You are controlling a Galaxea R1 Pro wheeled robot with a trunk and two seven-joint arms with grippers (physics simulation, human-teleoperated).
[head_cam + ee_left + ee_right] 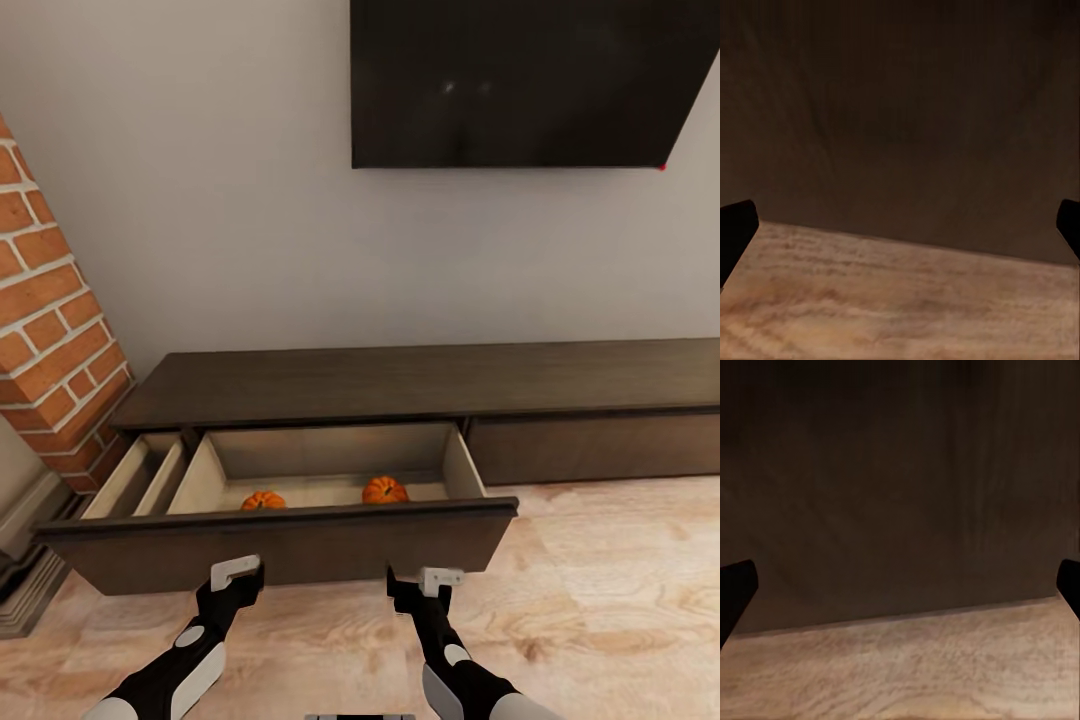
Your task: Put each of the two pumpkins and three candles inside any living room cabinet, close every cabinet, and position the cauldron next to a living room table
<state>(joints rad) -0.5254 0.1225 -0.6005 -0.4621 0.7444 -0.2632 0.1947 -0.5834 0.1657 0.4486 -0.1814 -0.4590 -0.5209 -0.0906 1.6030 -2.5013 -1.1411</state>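
The long dark-brown cabinet stands against the wall with its wide left drawer pulled out. Two orange pumpkins rest on the beige drawer floor, near its front. My left gripper and right gripper hover low, just in front of the drawer front, both open and empty. In the left wrist view the left gripper faces the dark drawer front over the wooden floor, its black fingertips spread to the frame edges. The right gripper faces the same panel. The candles and cauldron are out of view.
A brick column with a grey base stands left of the cabinet. A dark TV hangs on the wall above. A narrow side compartment shows beside the drawer. Light wood floor extends to the right.
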